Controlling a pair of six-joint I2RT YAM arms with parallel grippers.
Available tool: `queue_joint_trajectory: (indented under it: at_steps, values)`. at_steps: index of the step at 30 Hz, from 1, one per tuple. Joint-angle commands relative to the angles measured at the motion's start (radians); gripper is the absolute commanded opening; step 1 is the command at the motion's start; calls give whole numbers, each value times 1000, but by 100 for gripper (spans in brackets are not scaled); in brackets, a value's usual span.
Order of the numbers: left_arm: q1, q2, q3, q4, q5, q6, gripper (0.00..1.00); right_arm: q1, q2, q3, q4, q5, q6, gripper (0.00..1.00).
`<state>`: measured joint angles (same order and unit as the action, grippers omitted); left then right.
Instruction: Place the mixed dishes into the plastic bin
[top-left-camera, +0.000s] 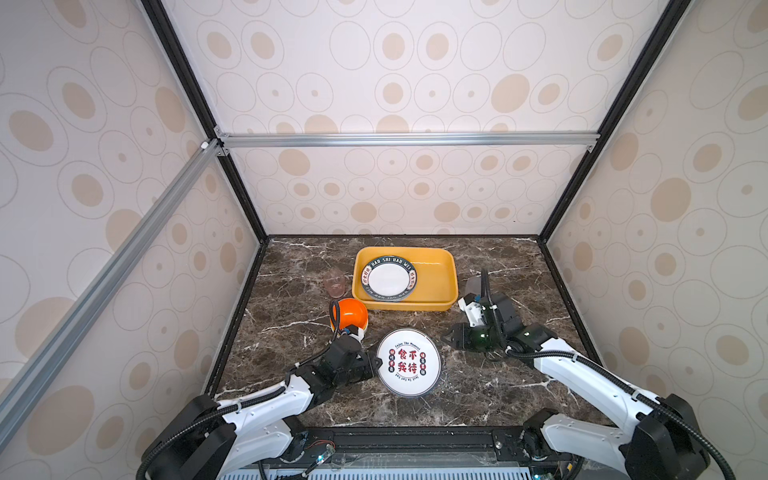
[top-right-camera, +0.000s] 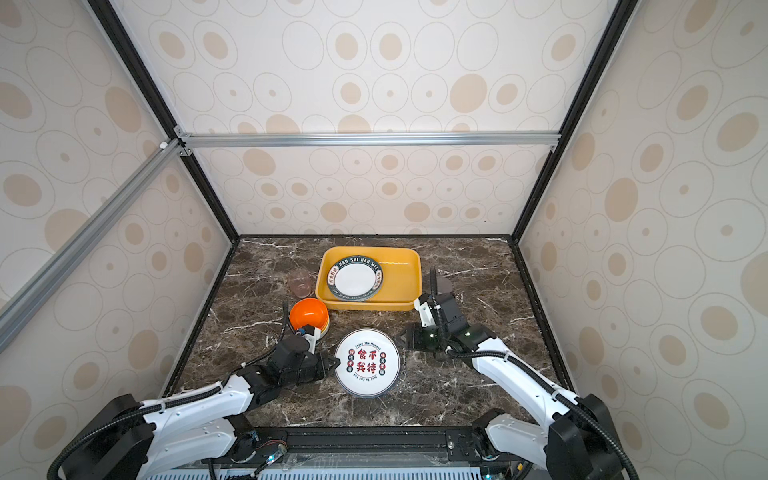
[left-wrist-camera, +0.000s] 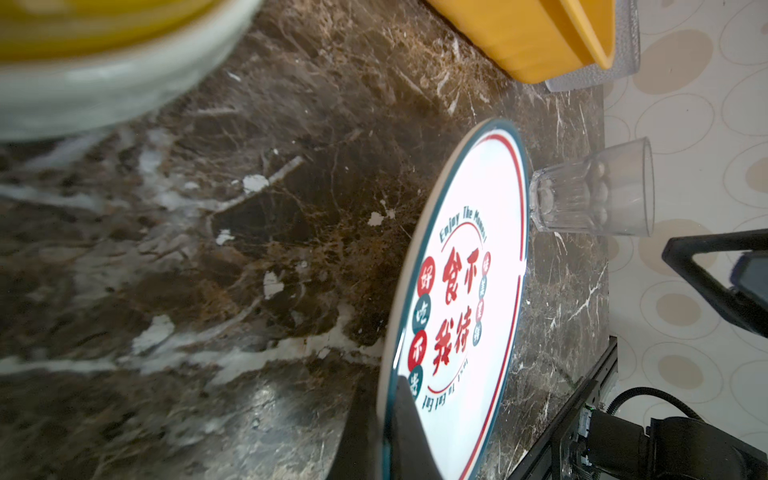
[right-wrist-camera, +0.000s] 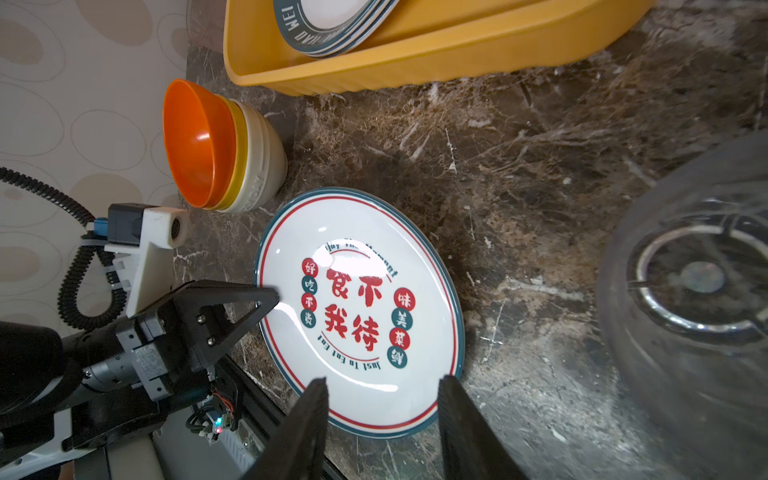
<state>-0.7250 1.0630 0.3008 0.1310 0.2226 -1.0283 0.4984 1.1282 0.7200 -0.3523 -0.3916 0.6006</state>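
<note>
Brown marble desk (top-left-camera: 478, 395). Left pincer (top-left-camera: 377, 360) clamped on rim of round white teal-rimmed plate with red characters (top-left-camera: 409, 361); right pincer (right-wrist-camera: 382, 386) fingers apart, empty, near plate.

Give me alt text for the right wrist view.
The left gripper pinches the rim of a white plate with red Chinese characters. Nearby on the marble table stand nested orange, yellow and cream bowls and the yellow bin holding plates. The right gripper is open in the foreground, beside a blurred clear cup.
</note>
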Motion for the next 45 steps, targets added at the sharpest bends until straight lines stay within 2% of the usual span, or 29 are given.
queue_joint_trajectory:
  at_steps: [1, 11, 19, 25, 31, 45]
  values:
    - [14, -60, 74, -42, -21, -2, 0, 8, -23, 37, -19, 10, -5, 46]
    - [72, -143, 217, -172, -3, 18, 0, 3, -29, 55, 11, 18, 30, 51]
    - [136, -136, 285, -166, 75, 4, 0, -1, -45, 64, 30, 46, 64, 53]
    - [167, -130, 316, -121, 145, -21, 0, -13, -56, 48, 101, 25, 104, 52]
    - [171, -120, 336, -84, 185, -42, 0, -22, -42, 55, 160, -4, 130, 46]
    - [195, -113, 329, -37, 230, -70, 0, -41, -39, 53, 259, -45, 174, 14]
